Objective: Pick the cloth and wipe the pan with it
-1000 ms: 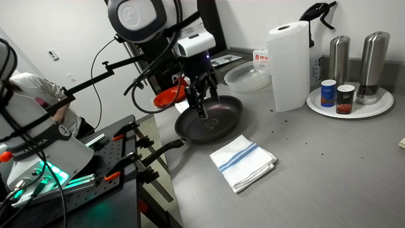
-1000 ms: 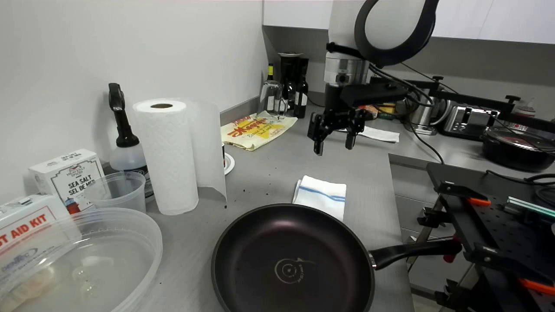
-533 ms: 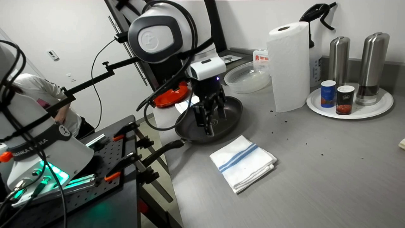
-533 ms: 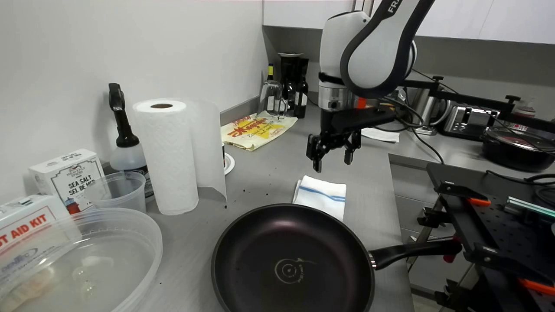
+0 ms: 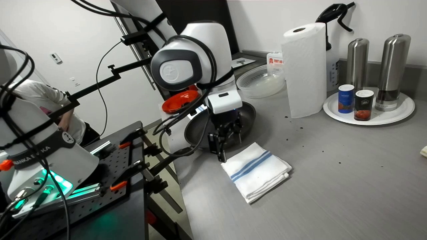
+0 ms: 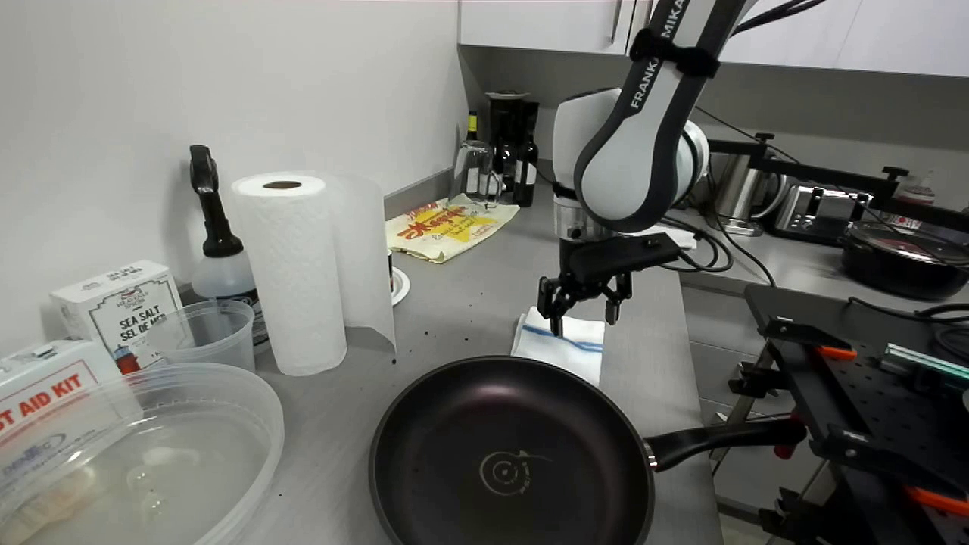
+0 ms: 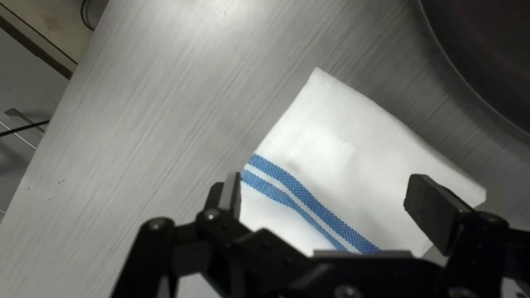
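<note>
The cloth [image 5: 257, 173], white with blue stripes, lies folded flat on the counter. My gripper [image 6: 584, 324] hangs above it, pointing down, its fingers spread wide with nothing held between them. In the wrist view, the striped part of the cloth [image 7: 352, 136] shows between the gripper's [image 7: 325, 186] two fingers, one near each side of the cloth. Right beside the cloth sits the black pan [image 6: 515, 439], upright, with its handle reaching past the counter's edge. Only the pan's curved rim and side [image 7: 488, 49] show at the wrist view's upper right. In an exterior view the arm partly covers the pan [image 5: 196, 130].
A paper towel roll [image 5: 305, 73] stands by the wall, near a white plate [image 5: 383, 117] with grinders and shakers. A clear tub [image 6: 272, 424] and a spray bottle [image 6: 219, 276] are on the wall side. A red dish [image 5: 180, 100] lies behind the pan.
My gripper has come down toward the cloth, its fingers staying wide apart. In an exterior view it has shifted from over the pan to the near corner of the cloth. Cloth and pan have not moved.
</note>
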You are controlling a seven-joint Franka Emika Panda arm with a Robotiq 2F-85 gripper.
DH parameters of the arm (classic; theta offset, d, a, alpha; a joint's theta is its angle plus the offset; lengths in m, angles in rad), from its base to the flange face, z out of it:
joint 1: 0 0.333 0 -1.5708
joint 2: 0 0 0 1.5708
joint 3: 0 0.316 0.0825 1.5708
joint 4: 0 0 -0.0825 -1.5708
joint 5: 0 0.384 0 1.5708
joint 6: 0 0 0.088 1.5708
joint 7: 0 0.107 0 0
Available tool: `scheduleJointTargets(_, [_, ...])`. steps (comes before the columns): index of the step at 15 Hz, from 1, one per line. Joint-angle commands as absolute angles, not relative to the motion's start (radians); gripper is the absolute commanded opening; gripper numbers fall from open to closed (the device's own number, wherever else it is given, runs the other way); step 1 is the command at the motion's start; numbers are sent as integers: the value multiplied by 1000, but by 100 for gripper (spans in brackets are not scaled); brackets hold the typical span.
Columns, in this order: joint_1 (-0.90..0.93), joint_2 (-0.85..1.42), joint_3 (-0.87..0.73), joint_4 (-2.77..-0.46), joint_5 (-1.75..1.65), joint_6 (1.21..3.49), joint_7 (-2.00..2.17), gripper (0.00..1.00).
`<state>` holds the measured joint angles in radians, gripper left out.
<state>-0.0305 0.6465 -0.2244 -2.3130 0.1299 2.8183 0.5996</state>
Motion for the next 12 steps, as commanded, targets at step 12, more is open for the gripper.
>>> scheduleJointTargets(12, [-50, 768, -211, -2234, 241, 2836, 563, 100])
